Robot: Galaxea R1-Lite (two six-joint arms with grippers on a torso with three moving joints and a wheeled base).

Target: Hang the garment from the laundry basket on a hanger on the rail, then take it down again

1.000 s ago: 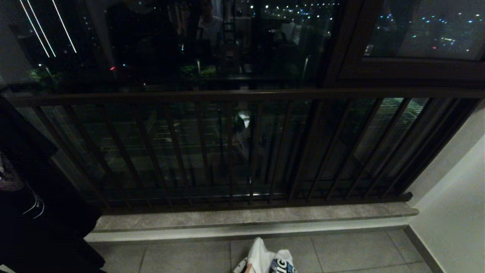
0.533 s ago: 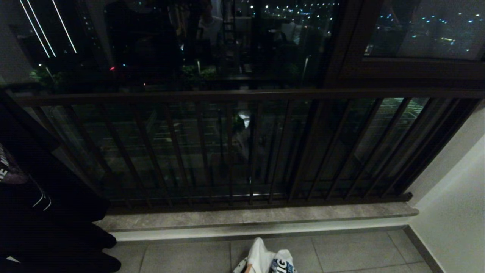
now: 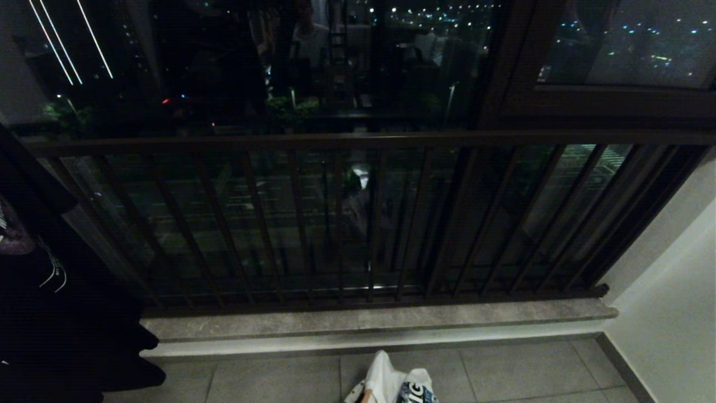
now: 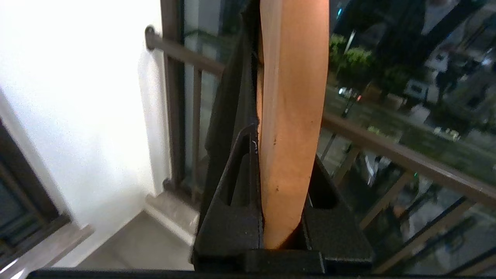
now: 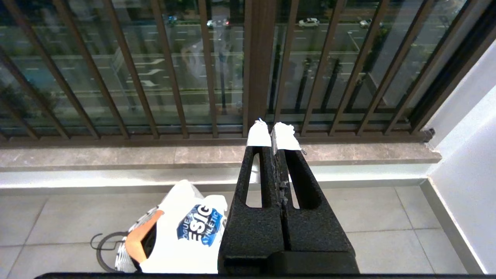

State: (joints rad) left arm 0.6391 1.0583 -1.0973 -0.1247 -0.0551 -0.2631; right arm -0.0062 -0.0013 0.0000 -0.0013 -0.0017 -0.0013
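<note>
The dark garment [image 3: 50, 313] hangs at the far left, draped on a wooden hanger [image 4: 290, 116] so it can be carried and hooked on without being pulled. The left hand [image 4: 281, 186] is clenched on that hanger. A white garment [image 5: 186, 228] sits in the laundry basket [image 5: 126, 255] on the near floor tiles [image 5: 368, 217] below the railing [image 3: 358, 140]. The right hand [image 5: 275, 135] is parked, pressed closed and empty.

My left pincer [image 4: 285, 186] clamped on a pale wooden hanger [image 4: 290, 116] carrying a dark garment [image 3: 50, 313], hanging at my left by the railing, white printed garment [image 5: 186, 232] bunched in the basket [image 5: 128, 252] on the floor tiles below me
</note>
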